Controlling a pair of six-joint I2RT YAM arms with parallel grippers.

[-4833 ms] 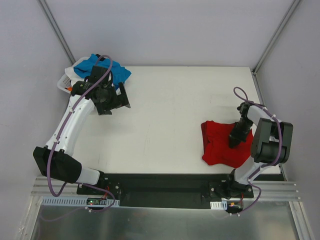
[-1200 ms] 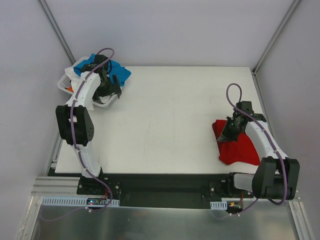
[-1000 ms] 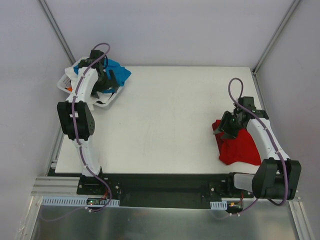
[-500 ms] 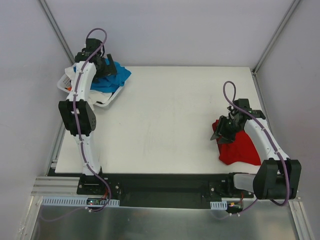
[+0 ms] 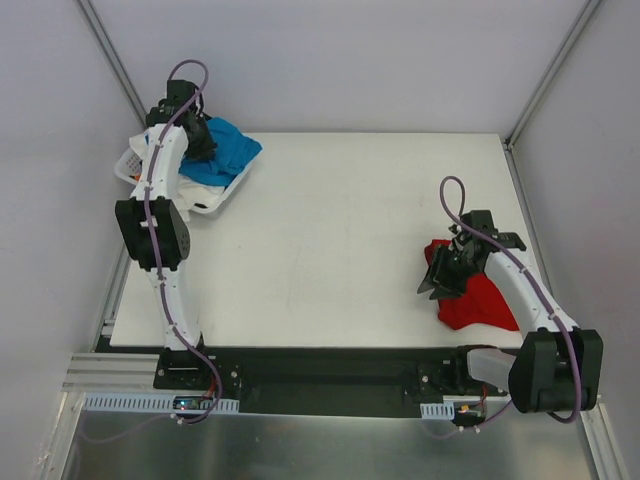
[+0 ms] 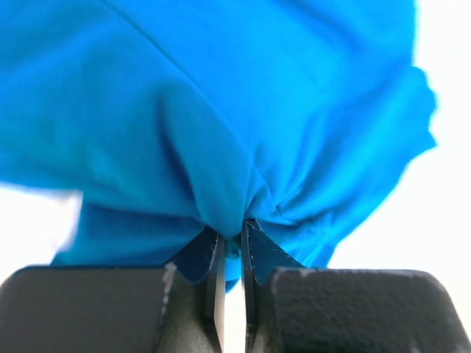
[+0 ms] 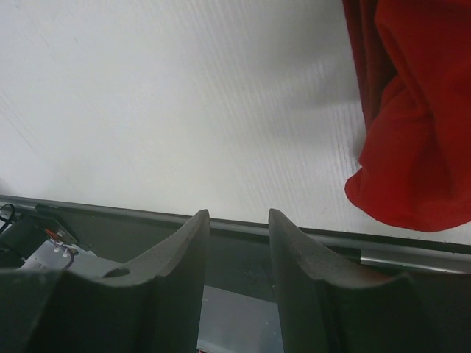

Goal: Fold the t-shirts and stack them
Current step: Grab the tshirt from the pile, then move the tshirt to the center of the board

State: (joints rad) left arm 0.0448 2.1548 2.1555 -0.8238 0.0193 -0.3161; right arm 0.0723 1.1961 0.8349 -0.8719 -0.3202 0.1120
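1. My left pincer (image 6: 234, 237) is clamped tight on a bunched fold of the turquoise t-shirt (image 6: 243, 110), at the tabletop's (image 5: 340, 220) far left corner.
2. That shirt drapes over the white basket (image 5: 128, 166). Its cloth fills much of my left wrist view and hides whatever lies beneath.
3. My right pincer (image 7: 237, 220) stands part open, holding nothing, just beside the red t-shirt (image 7: 419, 110).
4. The red shirt lies crumpled near the tabletop's right front edge. A dark rail (image 7: 103, 224) runs along that edge beyond the fingers.

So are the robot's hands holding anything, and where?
The left gripper pinches a bunched fold of the blue t-shirt. The right gripper, open, holds nothing.
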